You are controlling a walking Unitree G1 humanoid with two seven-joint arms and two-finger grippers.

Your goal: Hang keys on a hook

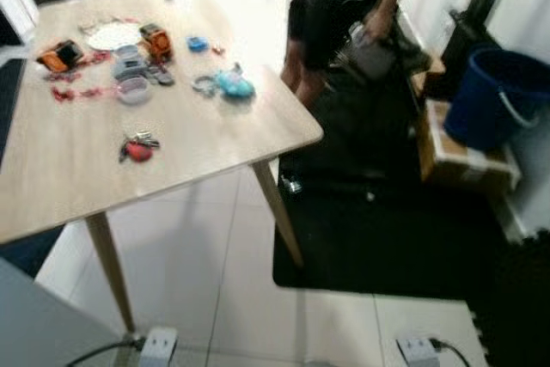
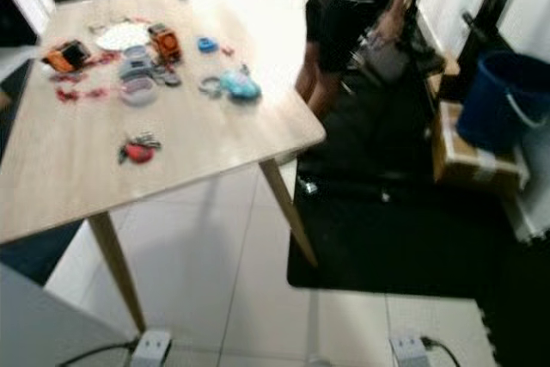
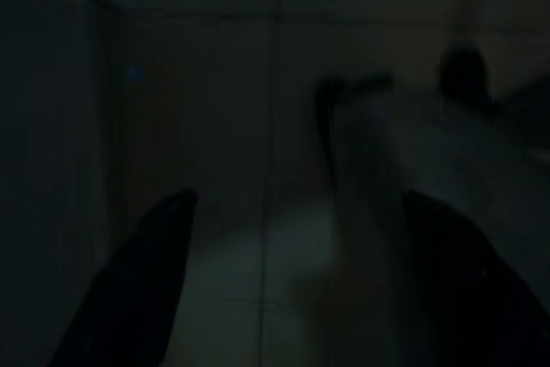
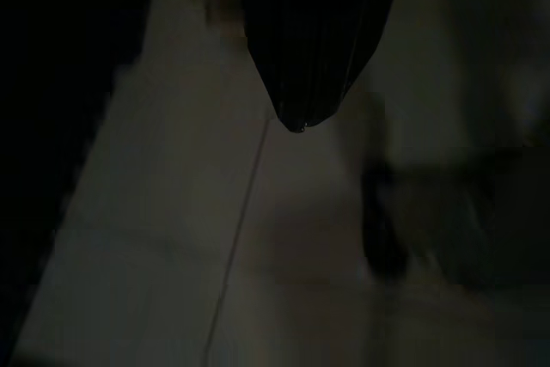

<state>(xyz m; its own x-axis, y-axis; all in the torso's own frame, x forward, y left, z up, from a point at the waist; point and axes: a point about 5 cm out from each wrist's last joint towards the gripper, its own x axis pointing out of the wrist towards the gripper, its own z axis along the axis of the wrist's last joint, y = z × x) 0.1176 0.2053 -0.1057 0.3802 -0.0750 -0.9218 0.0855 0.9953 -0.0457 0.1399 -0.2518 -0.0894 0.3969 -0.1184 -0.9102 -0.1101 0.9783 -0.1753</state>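
The bunch of keys with a red fob (image 1: 137,149) lies untouched on the pale wooden counter (image 1: 206,139); left hand (image 3: 292,290) hangs spread open, right hand (image 4: 311,40) pinched closed on nothing; next, I'd guess, approach and reach.

Both head views are bright but softly blurred, with glare washing out the white floor tiles (image 1: 215,255) and the far end of the pale wooden worktop (image 1: 198,139), a black mat (image 1: 387,229) swallowing detail, while both wrist views are very dark, smeared and out of focus.
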